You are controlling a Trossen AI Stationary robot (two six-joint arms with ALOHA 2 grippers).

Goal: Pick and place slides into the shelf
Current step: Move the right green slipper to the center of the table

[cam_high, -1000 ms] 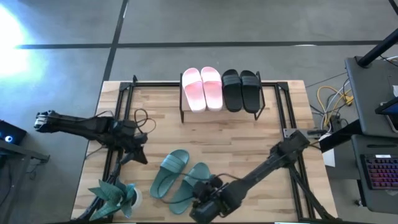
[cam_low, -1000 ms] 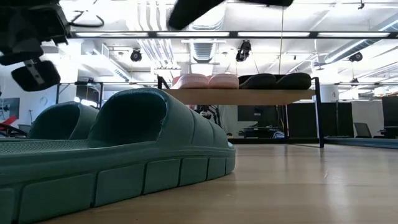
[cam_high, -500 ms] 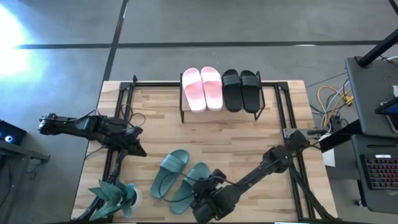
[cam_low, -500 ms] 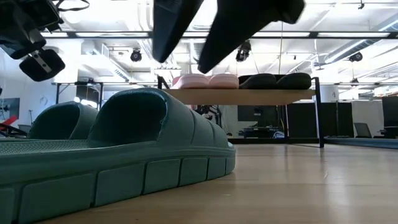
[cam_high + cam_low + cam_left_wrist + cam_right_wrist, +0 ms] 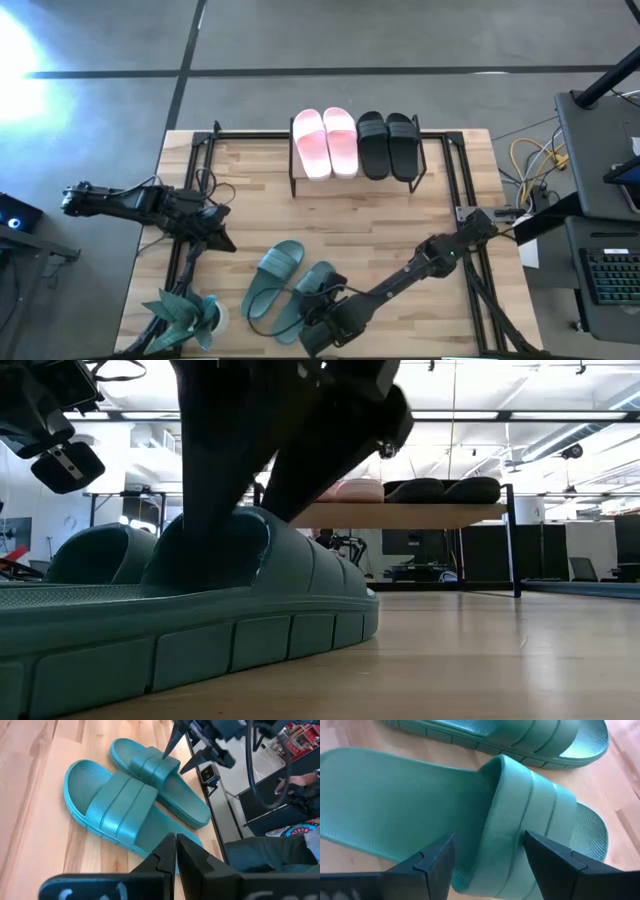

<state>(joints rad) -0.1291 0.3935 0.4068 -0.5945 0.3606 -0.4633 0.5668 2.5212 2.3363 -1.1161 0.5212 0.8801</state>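
- No brand name, label or other writing could be read on the sandals, the rack or the arms.
- The light wooden desk (image 5: pixel 400 240) filled the middle of the high view, edged by thin black rails, with grey floor around it.
- At the upper centre of the high view stood the small low shelf with a pale plank top and black metal legs (image 5: pixel 300 182); the pair of light pink rubber slides (image 5: pixel 325 140) lay on its left half and the pair of black rubber slides (image 5: pixel 388 143) on its right half, all side by side.
- The pair of dark green rubber slides (image 5: pixel 288 285) lay on the desk at the lower centre, toes angled toward the upper right.
- The right gripper (image 5: pixel 318 318) sat low over the right-hand green slide (image 5: pixel 470 835), its fingers (image 5: pixel 432 855) spread wide on either side of the strap, with nothing clasped between them.
- The left gripper (image 5: pixel 222 240) hung at the left of the desk, apart from the slides, its fingers (image 5: pixel 172 852) pressed together and empty.
- A dark green plant-like object (image 5: pixel 182 312) rested at the desk's lower left corner.
- In the low view the green slide and the dark arm blocked most of the left half; beyond lay an open room with ceiling lights and ducts.
- A keyboard (image 5: pixel 612 275) and cables sat at the right edge.
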